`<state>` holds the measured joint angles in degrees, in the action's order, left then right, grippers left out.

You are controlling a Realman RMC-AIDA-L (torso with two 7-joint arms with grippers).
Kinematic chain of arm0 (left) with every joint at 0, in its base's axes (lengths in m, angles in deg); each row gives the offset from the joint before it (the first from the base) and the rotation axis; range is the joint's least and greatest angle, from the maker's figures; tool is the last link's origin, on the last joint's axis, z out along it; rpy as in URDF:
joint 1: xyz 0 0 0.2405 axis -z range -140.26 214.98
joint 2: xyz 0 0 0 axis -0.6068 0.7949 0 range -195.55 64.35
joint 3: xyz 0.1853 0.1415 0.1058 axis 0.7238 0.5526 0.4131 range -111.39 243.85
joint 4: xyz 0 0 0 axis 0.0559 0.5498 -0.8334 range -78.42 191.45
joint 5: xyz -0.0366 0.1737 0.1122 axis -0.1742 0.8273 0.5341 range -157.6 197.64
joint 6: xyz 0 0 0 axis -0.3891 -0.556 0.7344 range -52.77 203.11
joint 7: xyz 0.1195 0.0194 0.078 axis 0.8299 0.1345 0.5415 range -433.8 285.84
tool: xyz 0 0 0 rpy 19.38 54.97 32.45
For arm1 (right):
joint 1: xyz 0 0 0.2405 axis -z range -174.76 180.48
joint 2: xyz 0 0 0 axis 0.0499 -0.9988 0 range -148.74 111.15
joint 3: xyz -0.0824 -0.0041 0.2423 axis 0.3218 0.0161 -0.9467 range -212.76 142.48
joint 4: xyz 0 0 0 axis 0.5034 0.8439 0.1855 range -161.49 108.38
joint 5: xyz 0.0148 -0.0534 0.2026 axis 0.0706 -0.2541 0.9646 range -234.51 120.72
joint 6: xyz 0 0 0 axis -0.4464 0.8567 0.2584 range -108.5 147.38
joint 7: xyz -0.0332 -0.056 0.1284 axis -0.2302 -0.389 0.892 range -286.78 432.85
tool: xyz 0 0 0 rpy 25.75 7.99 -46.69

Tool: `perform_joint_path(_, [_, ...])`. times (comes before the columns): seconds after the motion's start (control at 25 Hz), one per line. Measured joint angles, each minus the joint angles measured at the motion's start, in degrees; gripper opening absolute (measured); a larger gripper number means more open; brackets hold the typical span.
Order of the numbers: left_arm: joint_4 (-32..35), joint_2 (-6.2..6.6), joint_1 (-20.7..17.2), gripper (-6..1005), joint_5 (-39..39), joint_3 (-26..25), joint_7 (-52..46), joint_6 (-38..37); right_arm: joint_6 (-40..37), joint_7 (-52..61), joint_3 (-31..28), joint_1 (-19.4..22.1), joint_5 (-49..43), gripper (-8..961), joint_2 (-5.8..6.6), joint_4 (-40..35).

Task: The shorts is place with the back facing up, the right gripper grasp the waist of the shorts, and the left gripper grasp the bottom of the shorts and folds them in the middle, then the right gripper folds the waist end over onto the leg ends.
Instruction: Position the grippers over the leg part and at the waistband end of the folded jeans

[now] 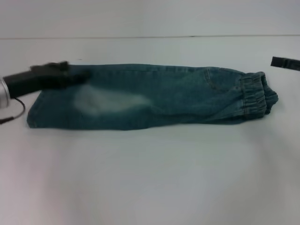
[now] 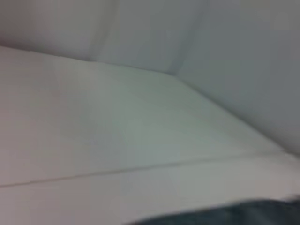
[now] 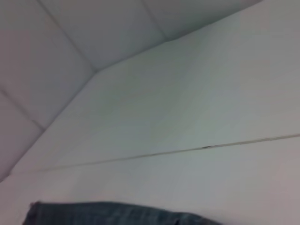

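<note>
The blue denim shorts (image 1: 154, 96) lie folded lengthwise in a long band across the white table (image 1: 150, 178). The elastic waist (image 1: 255, 93) is at the right and the leg ends (image 1: 37, 112) at the left. My left gripper (image 1: 70, 75), dark and blurred, is over the far corner of the leg ends. Only a dark piece of my right gripper (image 1: 285, 62) shows at the right edge, behind and apart from the waist. A strip of the shorts' denim (image 2: 225, 215) shows in the left wrist view, and another strip of denim (image 3: 117, 213) in the right wrist view.
A thin cable (image 1: 14, 112) hangs from the left arm beside the leg ends. A seam line (image 1: 150, 36) crosses the far side of the table, with a pale wall behind it. Bare white tabletop lies in front of the shorts.
</note>
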<state>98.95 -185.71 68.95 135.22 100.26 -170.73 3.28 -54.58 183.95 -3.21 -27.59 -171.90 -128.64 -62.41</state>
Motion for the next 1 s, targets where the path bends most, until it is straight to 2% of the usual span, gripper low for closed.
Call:
perform_joint_path(0.04, [0.15, 0.05, -0.19, 938, 0.07, 0.05, 0.94, -3.09, -2.19, 1.23, 0.08, -0.11, -0.95, 887, 0.73, -1.12])
perform_joint_path(0.12, [0.38, 0.24, -0.65, 938, 0.52, 0.3, 3.17, -10.5, -6.33, 4.22, 0.26, -0.59, -3.21, 954, 2.14, -3.54])
perform_joint_path(0.2, [0.57, 0.33, -0.81, 938, 1.53, 0.46, 4.37, -15.72, -9.67, 8.26, 0.81, -1.46, -5.57, 955, 3.44, -6.28])
perform_joint_path(0.36, [0.92, 0.1, -0.96, 938, 2.85, 0.88, 5.33, -19.54, -12.27, 17.14, 2.02, -4.5, -12.81, 956, 4.51, -10.06])
perform_joint_path(0.48, [0.74, -0.11, -1.13, 938, 3.02, 1.25, 5.81, -19.33, -12.65, 22.73, 2.32, -8.08, -20.53, 955, 4.22, -10.59])
perform_joint_path(0.64, [0.51, -0.2, -0.99, 938, 3.06, 2.01, 6.31, -19.41, -10.76, 27.06, 3.8, -12.28, -29.17, 953, 2.77, -8.86])
perform_joint_path(0.8, [0.49, -0.3, -0.78, 939, 3.13, 4.06, 6.9, -19.7, -6.42, 29.21, 7.96, -14.12, -31.81, 951, 1.66, -5.88])
perform_joint_path(1.0, [0.54, -0.73, -0.65, 939, 3.45, 6.61, 7.01, -18.67, -1.7, 30.27, 11.11, -15.18, -32.96, 935, 0.95, -2.49])
